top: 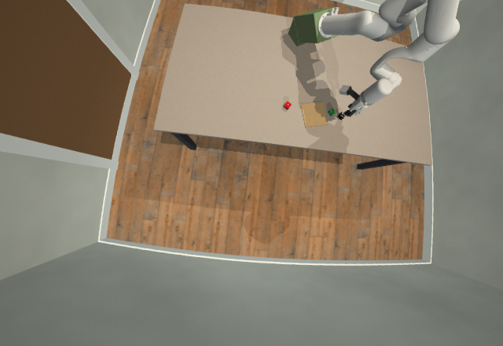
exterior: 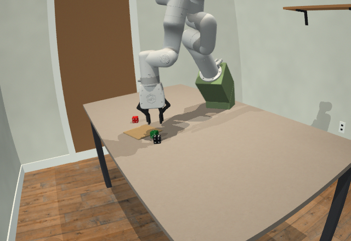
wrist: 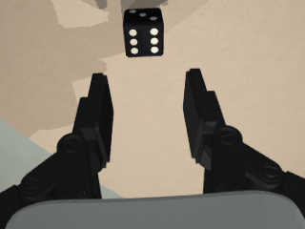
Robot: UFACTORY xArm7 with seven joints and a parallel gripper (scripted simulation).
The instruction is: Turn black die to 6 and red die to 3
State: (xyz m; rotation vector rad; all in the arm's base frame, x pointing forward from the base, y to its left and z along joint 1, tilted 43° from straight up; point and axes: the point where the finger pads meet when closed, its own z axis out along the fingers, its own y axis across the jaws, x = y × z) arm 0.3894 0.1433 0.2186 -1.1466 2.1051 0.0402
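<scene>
Pincer (top: 345,115) (exterior: 154,122) (wrist: 147,90) half open, empty, above the desk (top: 227,61) (exterior: 226,161) (wrist: 148,157). Black die (top: 341,115) (exterior: 157,139) (wrist: 144,32) and red die (top: 288,105) (exterior: 135,119) both off the mat (top: 313,115) (exterior: 139,132). We've neither die placed; both placements remain.

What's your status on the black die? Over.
Hand part-open, nothing held. Black die off the mat, on the table. Green die close beside it, might get bumped.
</scene>
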